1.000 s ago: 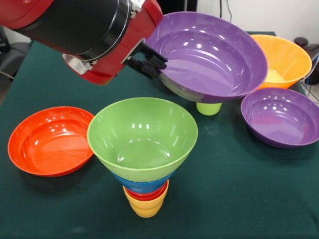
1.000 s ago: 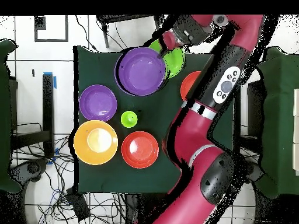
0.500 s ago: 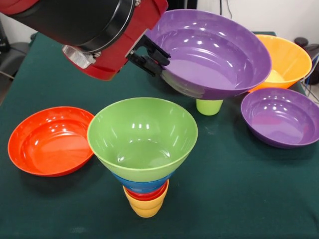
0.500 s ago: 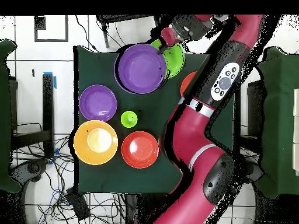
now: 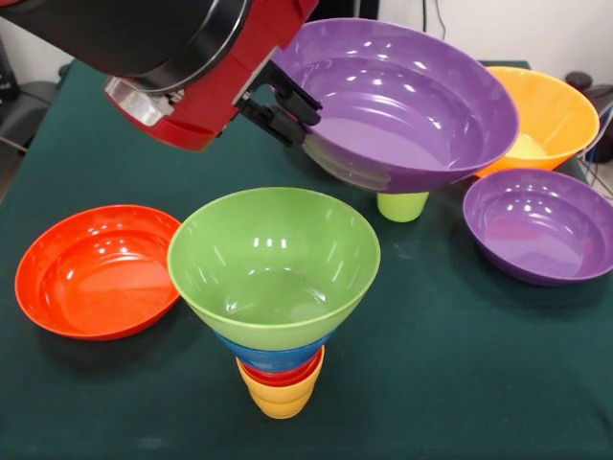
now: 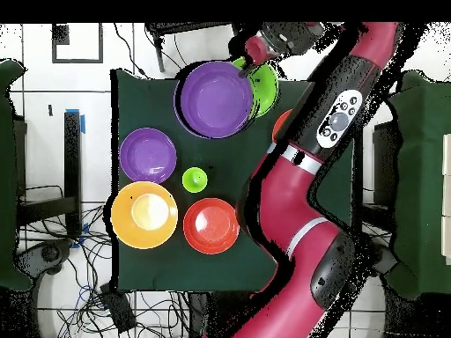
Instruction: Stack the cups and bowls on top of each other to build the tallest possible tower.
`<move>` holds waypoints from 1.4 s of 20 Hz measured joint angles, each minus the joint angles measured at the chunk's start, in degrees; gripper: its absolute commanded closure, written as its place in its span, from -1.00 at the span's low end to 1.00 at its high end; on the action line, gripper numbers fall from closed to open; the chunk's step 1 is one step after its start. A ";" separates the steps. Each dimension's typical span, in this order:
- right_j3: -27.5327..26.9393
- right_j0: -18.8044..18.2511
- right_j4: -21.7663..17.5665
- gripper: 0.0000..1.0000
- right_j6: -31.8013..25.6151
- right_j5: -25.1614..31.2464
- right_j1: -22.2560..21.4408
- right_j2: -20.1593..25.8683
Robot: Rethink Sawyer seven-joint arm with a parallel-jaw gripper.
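Observation:
The tower stands near the table's front in the front view: yellow cup (image 5: 280,401) lowest, then red cup (image 5: 283,375), blue bowl (image 5: 273,352) and a wide light green bowl (image 5: 273,257) on top. My gripper (image 5: 299,117) is shut on the left rim of a large purple bowl (image 5: 407,96) and holds it tilted in the air, above and behind the tower. In the overhead view the held purple bowl (image 6: 216,97) overlaps the green bowl (image 6: 264,88), with my gripper (image 6: 247,69) at its rim. A light green cup (image 5: 402,205) stands behind the held bowl.
A red-orange bowl (image 5: 94,270) lies left of the tower. A second purple bowl (image 5: 538,226) and the large orange bowl (image 5: 548,113) lie at the right. The overhead view shows another red-orange bowl (image 6: 211,225) near the robot's base, and my arm (image 6: 308,167) crossing the table.
My gripper has carried the purple bowl slightly up and toward the tower. The light green cup behind it shows more. The rest has not moved.

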 measured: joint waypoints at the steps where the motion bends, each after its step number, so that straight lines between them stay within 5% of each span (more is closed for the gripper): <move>1: 0.00 -0.07 -0.27 1.00 -0.39 0.00 0.01 0.26; 28: -0.06 -2.14 -2.45 1.00 -5.15 0.00 1.87 3.73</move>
